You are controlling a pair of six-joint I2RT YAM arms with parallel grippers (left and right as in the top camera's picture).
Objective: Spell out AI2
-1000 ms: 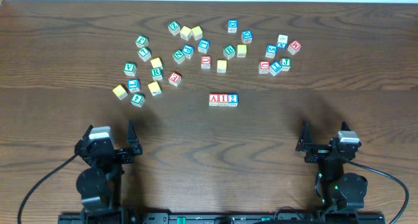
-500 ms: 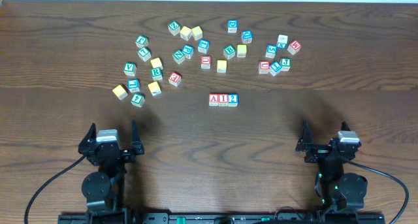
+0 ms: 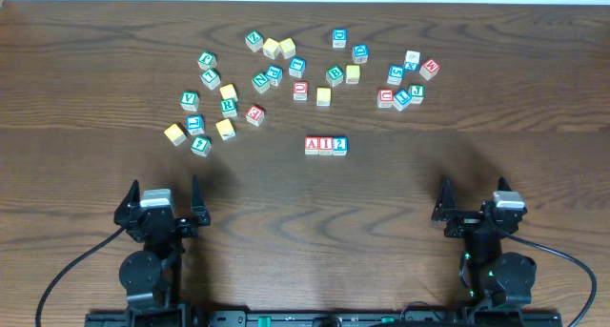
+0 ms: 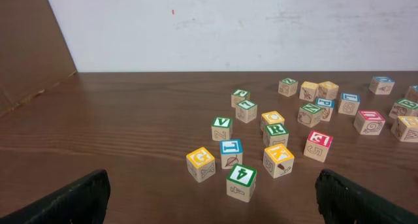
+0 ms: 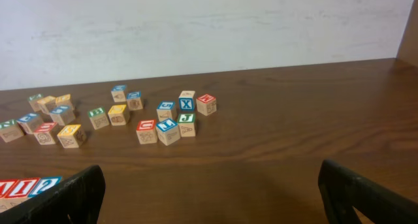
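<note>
Squared up since a second ago, left gripper [image 3: 163, 194], no longer cocked to one side, and holding put for the last half second. No change anywhere else. Parked at the near edge as well, right gripper [image 3: 474, 208], well apart from every block. Jaws on both sides spread wide with nothing between them, plain from the two wrist views.

Out in the middle of the table [image 3: 86, 41]: A block [image 3: 313, 145], I block [image 3: 326, 145], 2 block [image 3: 339, 145], touching side by side in one straight row and reading AI2 from overhead. Looks like job done.

So what could go wrong now? Mostly meddling. Reaching back in with fingers this wide, probably enough to clip an end block and break the line, or twist one out of square. Small light cubes on smooth wood, likely to slide at a nudge rather than resist. Could also drag a stray out of the loose blocks [image 3: 260, 82] scattered beyond the row and into the word, though well apart from it for now.

Surface: dark brown wood grain, flat, with a slight sheen. Beyond the far edge, plain white wall [image 4: 228, 21]. At the left end in the left wrist view, brown panel [image 4: 26, 48] standing upright.
</note>
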